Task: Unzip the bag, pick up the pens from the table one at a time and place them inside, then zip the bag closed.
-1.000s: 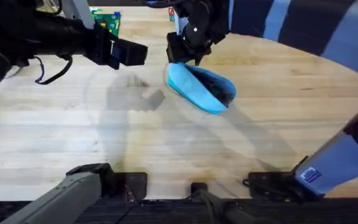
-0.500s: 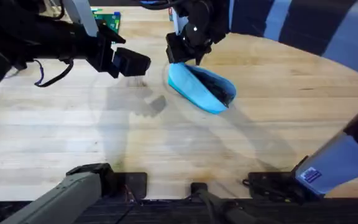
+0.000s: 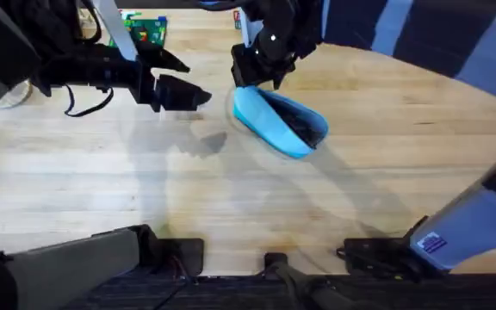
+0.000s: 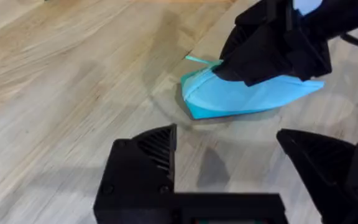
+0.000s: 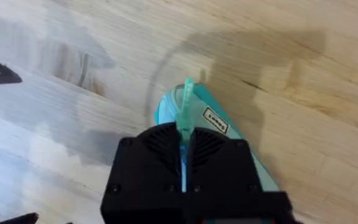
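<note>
Bag (image 3: 280,122) lies far-centre on the table (image 3: 231,198), mouth gaping, dark inside. Right gripper (image 3: 255,76) is clenched on the bag's left end, pinching the fabric by the zip tab (image 5: 185,106). Left gripper (image 3: 182,89) hangs just left of the bag, jaws spread, empty. Looks like the closing step: next, left grabs the free end while the zip runs shut.

- Bench (image 3: 231,198): pale wooden planks joined side by side, far edge hidden at the right.
- Bag (image 3: 280,121): light blue, lying on the bench toward the far middle, dark interior showing.
- Green box (image 3: 147,26): at the far edge, left of the bag.
</note>
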`<control>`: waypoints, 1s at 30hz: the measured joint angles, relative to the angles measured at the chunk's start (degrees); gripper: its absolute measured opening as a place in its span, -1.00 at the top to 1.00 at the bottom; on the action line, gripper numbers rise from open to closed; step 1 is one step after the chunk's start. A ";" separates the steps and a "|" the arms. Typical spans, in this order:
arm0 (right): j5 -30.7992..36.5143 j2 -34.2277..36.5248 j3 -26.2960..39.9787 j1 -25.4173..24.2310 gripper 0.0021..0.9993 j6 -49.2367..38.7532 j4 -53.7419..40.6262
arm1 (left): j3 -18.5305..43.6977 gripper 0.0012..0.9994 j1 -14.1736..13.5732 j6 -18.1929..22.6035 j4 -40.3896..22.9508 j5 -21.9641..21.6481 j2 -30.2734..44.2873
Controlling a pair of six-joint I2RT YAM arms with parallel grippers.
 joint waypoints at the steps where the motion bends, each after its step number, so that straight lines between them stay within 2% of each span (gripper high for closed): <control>1: 0.00 0.00 0.03 0.00 0.94 0.00 -0.04 | 0.00 -0.99 0.02 1.07 -0.01 0.45 0.40; 6: 0.00 0.00 0.09 0.11 0.94 0.00 -0.09 | 0.00 -0.99 0.26 5.40 0.00 2.77 2.75; 13: 0.00 0.00 0.09 0.11 0.94 0.00 -0.10 | 0.00 -0.99 2.34 10.39 0.05 6.93 8.15; 14: 0.00 -0.02 0.09 0.11 0.94 0.00 -0.09 | 0.00 -0.99 2.43 12.78 0.18 8.50 10.70; 16: 0.00 -0.02 0.09 0.11 0.94 0.00 -0.11 | 0.00 -0.99 2.42 14.25 0.50 9.83 12.57; 17: 0.00 -0.02 0.09 0.11 0.94 0.00 -0.08 | 0.00 -0.99 2.42 16.99 0.82 12.25 15.73; 19: 0.00 -0.02 0.09 0.11 0.94 0.00 -0.10 | 0.00 -0.99 2.42 18.76 1.52 13.74 17.75; 21: 0.00 -0.01 0.09 0.11 0.94 0.00 -0.11 | 0.00 -0.99 2.42 20.58 4.99 16.90 21.21; 30: 0.00 -0.02 0.09 0.11 0.94 0.00 -0.10 | 0.00 -0.99 2.42 21.84 17.48 26.06 27.11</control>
